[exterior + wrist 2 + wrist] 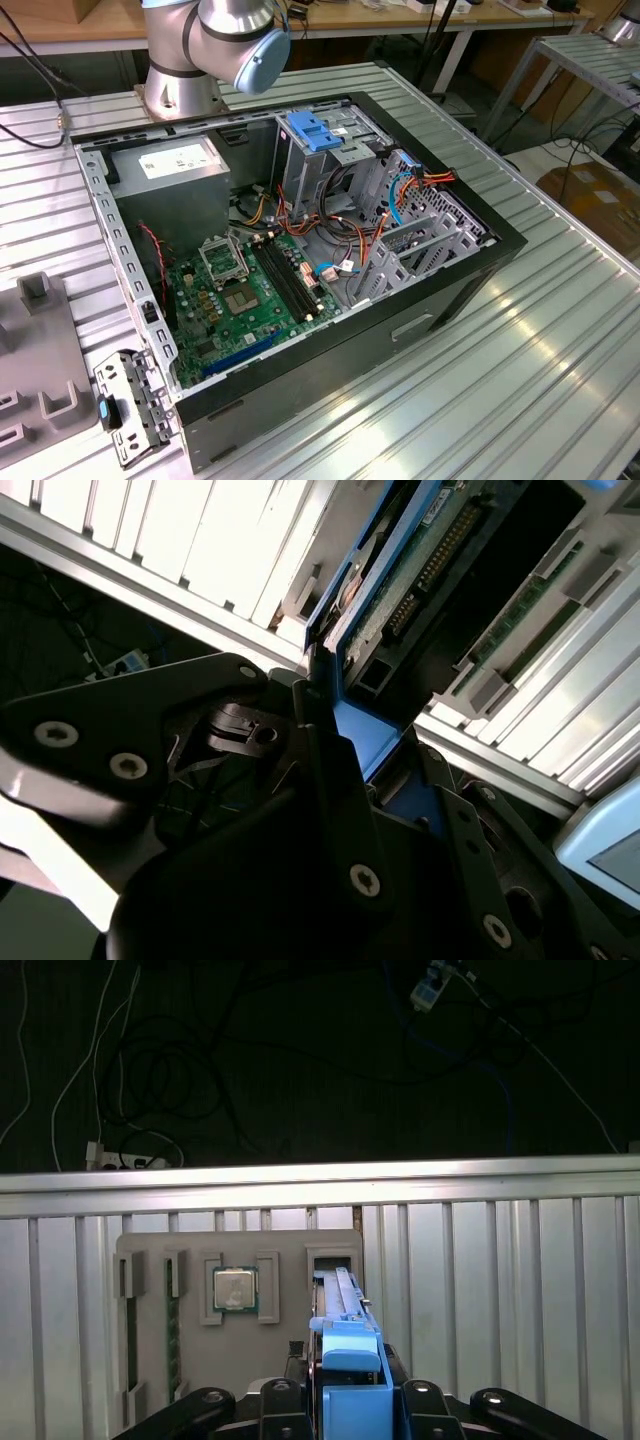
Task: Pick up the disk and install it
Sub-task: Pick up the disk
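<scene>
The disk (338, 1295) stands on edge in a slot of the grey fixture tray (150, 1250), its blue side rail facing the camera. In the second wrist view the disk (420, 570) shows its green circuit board and a blue rail. My gripper (350, 1365) straddles the disk's near end, with a black finger pressed against each side of the blue rail, so it is shut on the disk. The same grip shows in the second wrist view, where the gripper (365, 735) clamps the blue edge. I cannot tell whether the disk has left its slot.
The open computer case (300, 230) lies on the ribbed aluminium table (520, 360), with a drive cage (420, 230), a blue bracket (315, 130), loose cables and a grey power supply (175, 170). The arm's base (180, 80) stands behind the case. A processor chip (235, 1290) sits in the tray.
</scene>
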